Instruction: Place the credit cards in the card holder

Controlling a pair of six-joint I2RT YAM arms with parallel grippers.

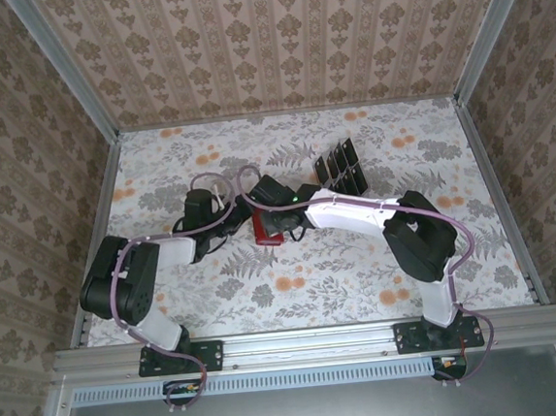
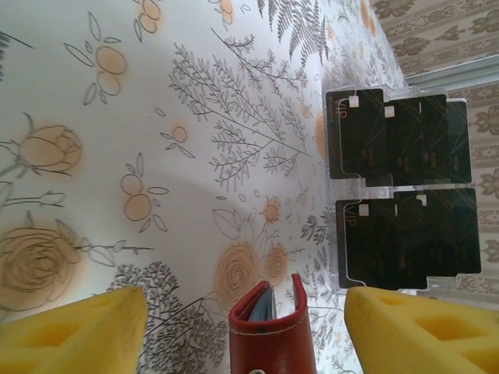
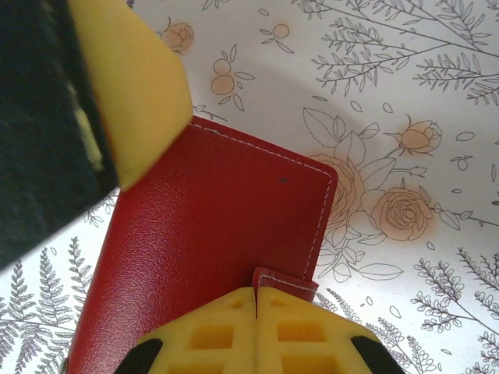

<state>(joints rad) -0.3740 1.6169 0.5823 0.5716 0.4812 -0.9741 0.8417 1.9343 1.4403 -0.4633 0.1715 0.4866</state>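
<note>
A table (image 1: 360, 259) covered in a white sheet printed with grey ferns and orange roses is seen. A small red leather-look folding wallet (image 1: 263, 231) is set near its middle. Just beyond it, a clear plastic slotted rack (image 2: 374, 183) is placed, filled with dark grey-black cards (image 2: 362, 144).

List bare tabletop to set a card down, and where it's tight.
Free: far-left corner of floral tabletop, between left arm and side rail; right side, between clear plastic rack of dark cards and right rail; near strip by arm bases. Crowded: centre, left gripper and right gripper at the red folding wallet, beside the rack.
</note>
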